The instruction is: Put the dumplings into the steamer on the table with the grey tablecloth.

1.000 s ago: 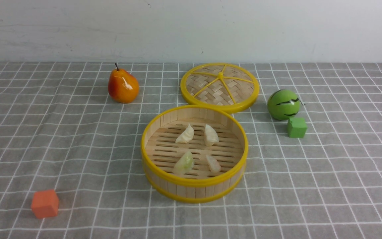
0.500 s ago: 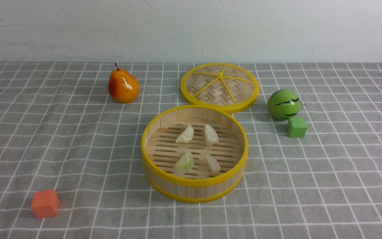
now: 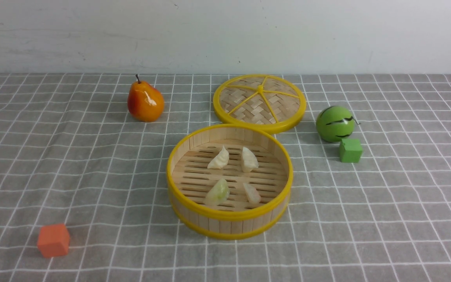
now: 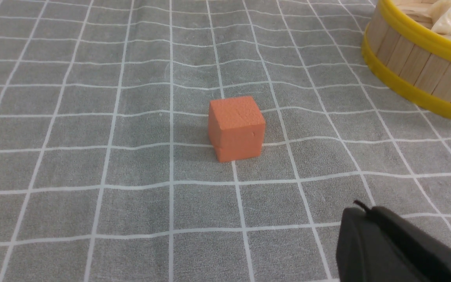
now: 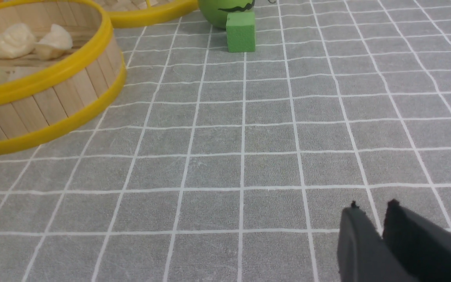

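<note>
The steamer stands mid-table on the grey tablecloth. All the dumplings lie on its slotted floor: two cream-white ones at the back, the pale green one and the pinkish one at the front. The steamer also shows in the left wrist view and the right wrist view. Neither gripper shows in the front view. My left gripper is shut and empty over bare cloth. My right gripper is nearly shut and empty over bare cloth, apart from the steamer.
A woven lid with yellow spokes lies behind the steamer. A pear stands at the back left. A green melon ball and a green cube stand to the right. An orange cube sits front left, ahead of my left gripper.
</note>
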Robot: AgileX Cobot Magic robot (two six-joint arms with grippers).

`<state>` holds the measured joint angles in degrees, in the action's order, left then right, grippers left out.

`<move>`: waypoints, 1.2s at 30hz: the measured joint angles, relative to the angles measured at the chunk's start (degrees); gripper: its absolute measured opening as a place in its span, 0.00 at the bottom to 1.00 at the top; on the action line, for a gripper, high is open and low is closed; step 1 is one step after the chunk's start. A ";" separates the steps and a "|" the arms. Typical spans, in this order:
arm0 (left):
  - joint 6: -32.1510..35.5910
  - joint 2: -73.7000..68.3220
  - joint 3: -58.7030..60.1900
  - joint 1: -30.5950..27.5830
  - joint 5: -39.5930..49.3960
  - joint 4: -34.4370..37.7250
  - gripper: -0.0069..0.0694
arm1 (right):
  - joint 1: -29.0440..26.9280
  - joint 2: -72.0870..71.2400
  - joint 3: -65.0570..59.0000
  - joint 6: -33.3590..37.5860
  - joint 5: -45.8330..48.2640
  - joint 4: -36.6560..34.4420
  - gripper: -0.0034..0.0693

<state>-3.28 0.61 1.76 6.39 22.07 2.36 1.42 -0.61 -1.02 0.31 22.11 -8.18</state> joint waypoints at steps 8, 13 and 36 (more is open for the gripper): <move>0.00 0.00 0.00 0.00 0.00 0.05 0.07 | 0.00 0.00 0.00 0.00 0.00 0.00 0.20; 0.00 0.00 0.00 0.00 0.00 0.05 0.07 | 0.00 0.00 0.00 0.00 0.00 -0.09 0.21; 0.00 0.00 0.00 0.00 0.00 0.05 0.08 | 0.00 0.00 0.00 0.00 0.00 -0.09 0.25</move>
<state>-3.28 0.61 1.76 6.39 22.07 2.42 1.42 -0.61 -1.02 0.31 22.11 -8.28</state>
